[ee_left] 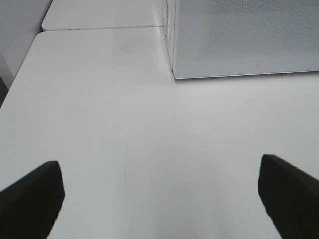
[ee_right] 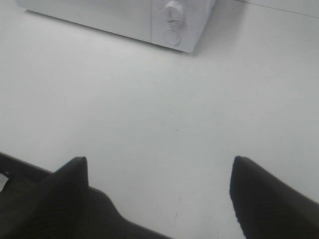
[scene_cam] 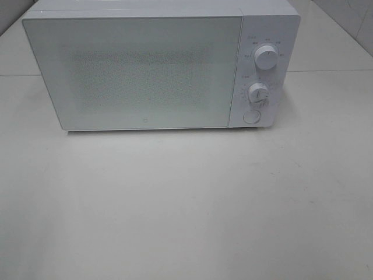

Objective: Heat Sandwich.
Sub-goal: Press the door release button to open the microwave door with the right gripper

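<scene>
The sandwich shows in none of my views; the microwave [scene_cam: 145,70] has its frosted door [scene_cam: 134,70] shut, so I cannot tell whether it lies inside. My left gripper [ee_left: 160,167] hangs spread wide and empty above the table [scene_cam: 175,204]. From above, the microwave stands at twelve o'clock, with its two knobs [scene_cam: 266,56] toward one o'clock. My right gripper [ee_right: 159,162], also parted and empty, faces those controls, probably staged to reach them.

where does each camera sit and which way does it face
Exterior high: high in front, looking down at the closed microwave on the table; no arm shows.
Left wrist: over the table, facing the microwave's door corner; open left gripper shows.
Right wrist: facing its knob and round button; open right gripper shows.
Shared: all see the microwave.
</scene>
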